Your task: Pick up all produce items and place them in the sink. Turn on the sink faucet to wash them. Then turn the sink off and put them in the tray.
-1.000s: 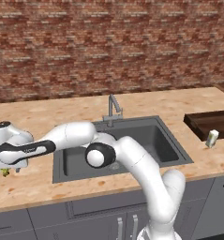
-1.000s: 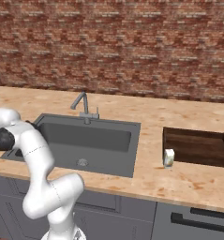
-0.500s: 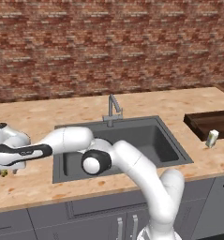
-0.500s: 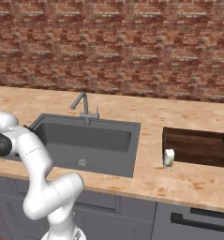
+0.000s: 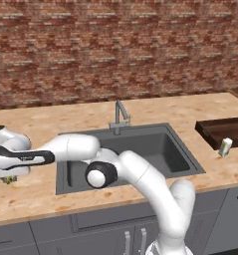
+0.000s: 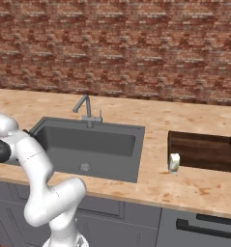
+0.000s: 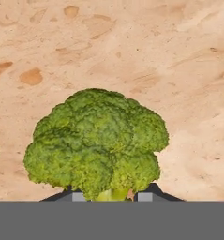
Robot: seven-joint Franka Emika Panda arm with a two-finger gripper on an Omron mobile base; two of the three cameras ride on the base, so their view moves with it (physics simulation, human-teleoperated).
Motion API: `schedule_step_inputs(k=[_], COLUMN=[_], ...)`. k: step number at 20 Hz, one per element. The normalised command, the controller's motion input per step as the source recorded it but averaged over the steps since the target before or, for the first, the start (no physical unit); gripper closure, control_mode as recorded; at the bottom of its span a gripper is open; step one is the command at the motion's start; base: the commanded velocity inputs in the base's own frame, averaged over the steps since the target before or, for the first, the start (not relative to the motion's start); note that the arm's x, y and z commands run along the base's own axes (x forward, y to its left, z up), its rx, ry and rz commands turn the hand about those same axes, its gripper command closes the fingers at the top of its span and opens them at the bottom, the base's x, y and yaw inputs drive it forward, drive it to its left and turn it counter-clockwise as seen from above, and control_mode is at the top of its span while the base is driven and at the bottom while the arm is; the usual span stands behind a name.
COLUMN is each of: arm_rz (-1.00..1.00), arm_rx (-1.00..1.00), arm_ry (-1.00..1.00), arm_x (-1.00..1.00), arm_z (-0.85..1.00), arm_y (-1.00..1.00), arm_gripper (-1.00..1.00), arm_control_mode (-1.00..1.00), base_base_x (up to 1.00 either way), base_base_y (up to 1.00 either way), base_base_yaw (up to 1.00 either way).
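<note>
Gripper (image 7: 108, 196) low over the counter (image 7: 132, 42), left of the sink (image 5: 140, 144); we see its finger tips (image 7: 148, 193) either side of the broccoli floret (image 7: 97, 140) stalk, but cannot tell if they pinch it. Sink basin bare apart from its drain (image 6: 85, 167). Faucet (image 6: 86, 110) at the back rim. Tray (image 6: 204, 150) far right, a cream carton (image 6: 174, 162) just beside it.

Broccoli (image 7: 97, 143) stalk largely behind its crown
</note>
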Motion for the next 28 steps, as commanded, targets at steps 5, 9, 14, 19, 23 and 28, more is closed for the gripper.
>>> schedule_step_inputs(k=[5, 9, 14, 19, 23, 28], arm_rz=[0.0, 0.0, 0.0, 0.0, -0.01, -0.01], arm_rx=[0.0, 0.0, 0.03, 0.05, 0.05, 0.11], arm_ry=[-0.06, -0.05, -0.12, -0.12, -0.15, -0.09], arm_x=[-0.18, -0.16, -0.16, -0.17, -0.27, -0.15], arm_z=[0.1, 0.14, 0.15, 0.11, 0.13, 0.09], arm_y=[-0.89, -0.94, -0.99, -1.0, -1.0, -1.0], arm_gripper=[1.0, 1.0, 1.0, 1.0, 1.0, 1.0], arm_control_mode=[-1.0, -1.0, -1.0, -1.0, -1.0, -1.0], base_base_x=[0.0, 0.0, 0.0, 0.0, 0.0, 0.0], base_base_y=[0.0, 0.0, 0.0, 0.0, 0.0, 0.0], base_base_yaw=[0.0, 0.0, 0.0, 0.0, 0.0, 0.0])
